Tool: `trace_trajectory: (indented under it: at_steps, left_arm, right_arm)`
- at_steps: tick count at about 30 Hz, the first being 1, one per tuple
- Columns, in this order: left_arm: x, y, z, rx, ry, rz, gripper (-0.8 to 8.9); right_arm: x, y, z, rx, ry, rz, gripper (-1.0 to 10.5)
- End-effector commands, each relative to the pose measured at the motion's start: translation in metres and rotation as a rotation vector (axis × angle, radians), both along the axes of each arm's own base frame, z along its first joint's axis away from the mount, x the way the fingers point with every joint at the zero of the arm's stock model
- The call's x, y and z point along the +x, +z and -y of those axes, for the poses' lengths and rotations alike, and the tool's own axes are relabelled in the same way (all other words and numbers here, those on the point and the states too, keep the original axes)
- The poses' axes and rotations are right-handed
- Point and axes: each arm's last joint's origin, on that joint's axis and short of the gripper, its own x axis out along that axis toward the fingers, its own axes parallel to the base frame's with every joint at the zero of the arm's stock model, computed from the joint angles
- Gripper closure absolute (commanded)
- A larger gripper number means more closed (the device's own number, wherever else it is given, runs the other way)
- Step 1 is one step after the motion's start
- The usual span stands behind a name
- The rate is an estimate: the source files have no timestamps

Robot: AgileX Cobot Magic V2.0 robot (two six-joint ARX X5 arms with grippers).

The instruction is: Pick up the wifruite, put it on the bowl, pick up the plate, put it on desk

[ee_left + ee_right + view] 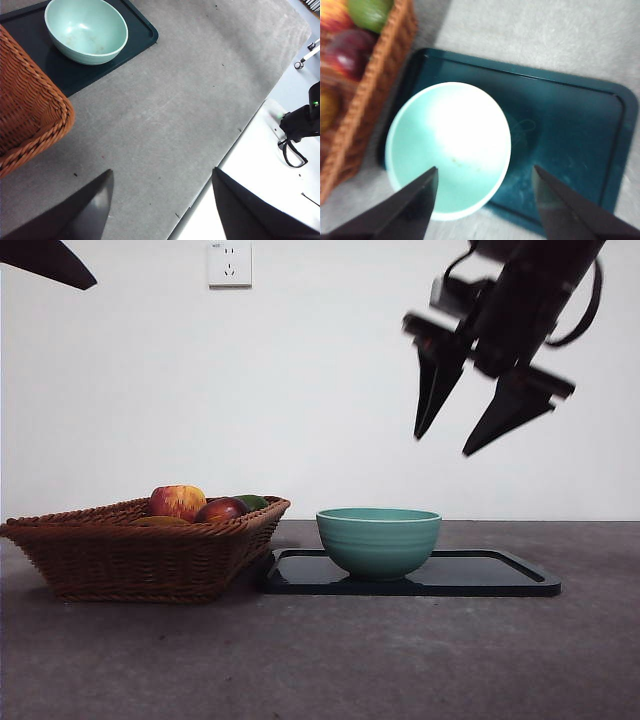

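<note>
The teal-green bowl (378, 540) stands empty on a dark rectangular plate (500, 575) on the grey desk (350, 660). The wifruite shows only as a low dull brown top (160, 521) behind the rim of the wicker basket (140, 555). My right gripper (444, 444) hangs open and empty high above the bowl's right side. The right wrist view has it (485, 170) over the bowl (447, 150) and the plate (570, 150). My left gripper (162, 171) is open and empty over bare desk (175, 110), away from the bowl (86, 30).
The basket stands left of the plate and nearly touches it. It holds a red-and-yellow apple (178, 501), a dark red fruit (221, 510) and a green fruit (252, 502). The left arm shows as a black tip (50, 262) at the top left. The desk's edge (235, 145) is near the left gripper.
</note>
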Motion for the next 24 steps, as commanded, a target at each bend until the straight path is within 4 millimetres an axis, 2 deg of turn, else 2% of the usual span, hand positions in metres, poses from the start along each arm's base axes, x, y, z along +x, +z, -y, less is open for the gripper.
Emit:
trace_trajectory:
  at_steps: [1,9,12,18,24]
  left_arm:
    - [0.001,0.003,0.001,-0.004,-0.021,0.029,5.01]
    - [0.001,0.003,0.001,-0.004,-0.020,0.029,5.01]
    - [0.001,0.003,0.001,-0.004,-0.020,0.029,5.01]
    - [0.001,0.003,0.001,-0.004,-0.020,0.027,5.01]
    - [0.001,0.003,0.001,-0.003,-0.020,0.026,5.01]
  right_arm:
    - [0.014,-0.013,-0.006,-0.011,0.018,0.002,6.5]
    - [0.031,-0.050,-0.013,-0.032,0.018,-0.058,6.5]
    - [0.034,-0.058,-0.014,-0.039,0.019,-0.076,7.0]
    - [0.037,-0.070,-0.015,-0.047,0.018,-0.099,7.9]
    - [0.040,-0.071,-0.016,-0.042,0.019,-0.083,9.0]
